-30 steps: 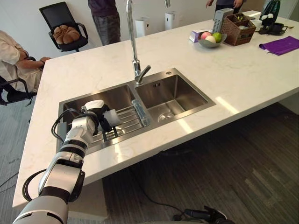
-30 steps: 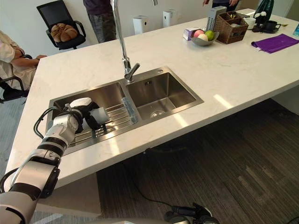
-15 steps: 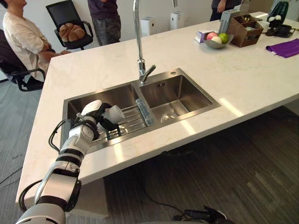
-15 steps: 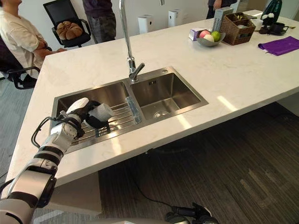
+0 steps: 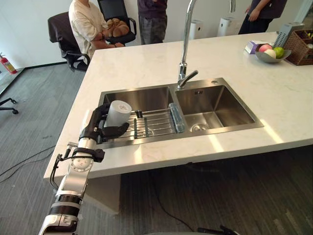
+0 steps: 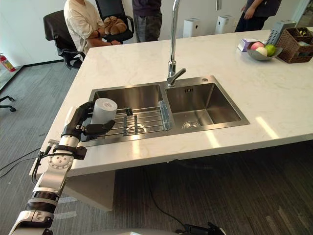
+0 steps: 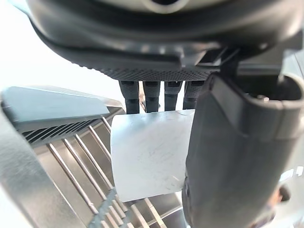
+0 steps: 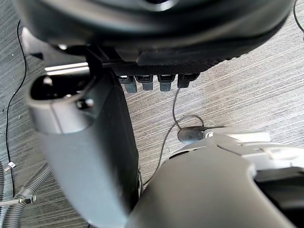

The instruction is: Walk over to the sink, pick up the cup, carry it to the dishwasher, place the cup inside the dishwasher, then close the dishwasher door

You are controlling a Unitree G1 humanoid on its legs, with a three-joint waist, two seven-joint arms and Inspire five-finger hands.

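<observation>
The left hand (image 5: 98, 128) grips the white cup (image 5: 118, 112): its fingers (image 7: 152, 95) curl round the far side and the thumb (image 7: 228, 156) presses the near side. The cup is upside down in that grip, over the left basin of the steel double sink (image 5: 230, 128), at about 9 o'clock from the sink's middle. Just beside it, toward 3 o'clock, the wire rack (image 5: 154, 125) spans the same basin. The cup is clear of the rack.

The tall curved faucet (image 5: 185, 49) rises at 12 o'clock from the divider between the two basins. The sink is set in a pale marble countertop (image 5: 146, 63). On the countertop, toward 2 o'clock from the sink and well apart from it, a bowl of fruit (image 5: 270, 54) sits next to a wicker basket (image 5: 304, 44). At 11 o'clock, past the far edge, a person in a light shirt (image 5: 88, 22) sits in a black chair.

The right hand (image 8: 85, 142) hangs above the dark wood-grain floor (image 8: 247, 95). It is open.
</observation>
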